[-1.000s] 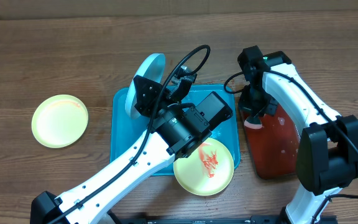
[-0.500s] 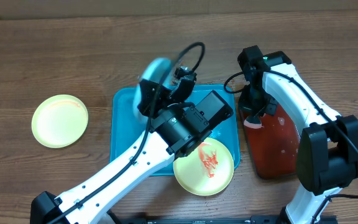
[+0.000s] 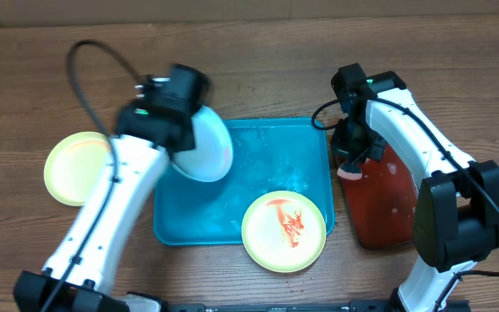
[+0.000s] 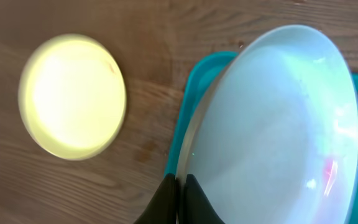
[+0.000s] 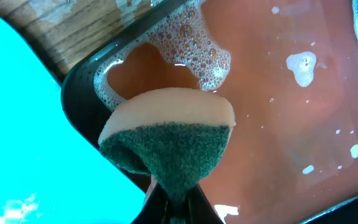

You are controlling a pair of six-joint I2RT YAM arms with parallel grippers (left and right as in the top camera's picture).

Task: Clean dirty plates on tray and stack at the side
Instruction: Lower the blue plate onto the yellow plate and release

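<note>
Left wrist: left hand (image 4: pixel 179 186) pinches pale plate (image 4: pixel 272 124) by its rim. Right wrist: right hand (image 5: pixel 173 196) pinches sponge (image 5: pixel 166 140). Only overhead shows me the smeared plate (image 3: pixel 284 230) at the tray (image 3: pixel 189 221) corner.

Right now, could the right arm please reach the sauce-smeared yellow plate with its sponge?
Probably yes: the smeared yellow plate lies close to the right gripper, nothing over it; the left gripper holds the white plate at the turquoise tray's far side.

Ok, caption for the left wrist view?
Left gripper holds the pale blue plate over the tray corner, yellow plate beside.
</note>
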